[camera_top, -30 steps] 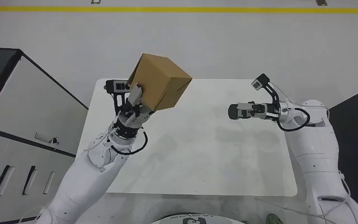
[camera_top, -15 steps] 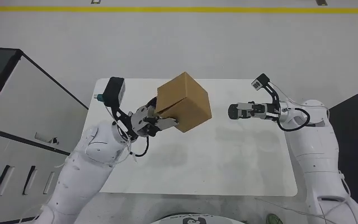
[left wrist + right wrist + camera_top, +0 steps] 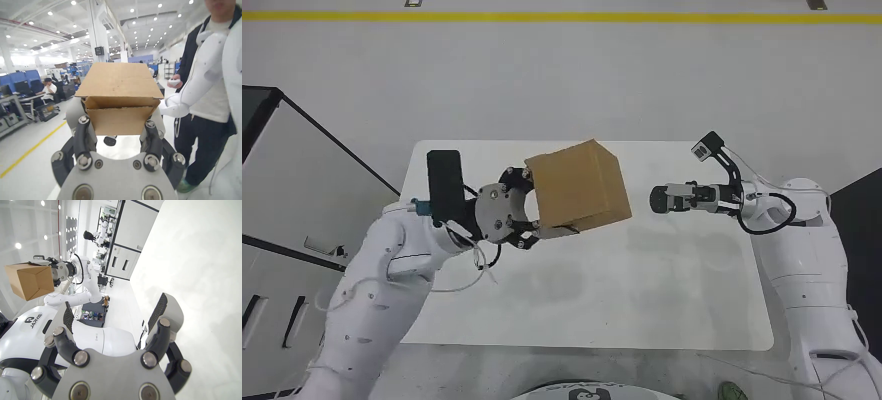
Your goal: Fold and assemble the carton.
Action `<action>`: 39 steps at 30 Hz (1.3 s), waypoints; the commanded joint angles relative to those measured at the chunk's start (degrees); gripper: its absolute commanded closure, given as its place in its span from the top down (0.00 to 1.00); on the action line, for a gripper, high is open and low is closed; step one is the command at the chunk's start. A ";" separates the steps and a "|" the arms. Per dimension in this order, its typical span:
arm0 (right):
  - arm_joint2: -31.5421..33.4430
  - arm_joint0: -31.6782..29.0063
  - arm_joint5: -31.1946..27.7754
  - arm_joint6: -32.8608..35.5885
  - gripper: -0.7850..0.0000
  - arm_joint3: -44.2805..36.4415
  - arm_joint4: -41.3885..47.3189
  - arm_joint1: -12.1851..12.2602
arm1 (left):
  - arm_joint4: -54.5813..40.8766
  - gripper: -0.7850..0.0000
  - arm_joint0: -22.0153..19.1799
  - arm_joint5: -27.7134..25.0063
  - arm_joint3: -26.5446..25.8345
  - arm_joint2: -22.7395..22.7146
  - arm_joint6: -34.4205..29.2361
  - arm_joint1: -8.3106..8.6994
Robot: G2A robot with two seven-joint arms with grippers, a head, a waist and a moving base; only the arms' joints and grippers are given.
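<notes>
The carton [image 3: 577,187] is matt cardboard, the table [image 3: 672,290] smooth.

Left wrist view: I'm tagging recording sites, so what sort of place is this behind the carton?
Probably a large factory or workshop hall: rows of round ceiling lights on a high roof, blue partitioned workstations along one side, and a yellow floor line marking an aisle.
</notes>
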 commanded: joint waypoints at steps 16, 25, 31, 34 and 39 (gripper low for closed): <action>0.00 0.00 0.00 0.00 1.00 0.00 0.00 0.00 | 41.65 0.00 -0.84 13.98 0.75 1.19 26.33 -0.10; 0.00 0.00 0.00 0.00 1.00 0.00 0.00 0.00 | 64.20 0.00 -2.92 22.65 -1.17 0.83 30.09 0.84; 0.00 0.00 0.00 0.00 1.00 0.00 0.00 0.00 | 83.00 0.00 -3.34 40.46 0.97 -0.09 39.26 1.73; 0.00 0.00 0.00 0.00 1.00 0.00 0.00 0.00 | 84.75 0.00 -2.99 46.42 1.40 -0.28 41.47 1.81; 0.00 0.00 0.00 0.00 1.00 0.00 0.00 0.00 | 90.64 0.00 -3.19 54.90 1.47 -0.31 45.81 2.09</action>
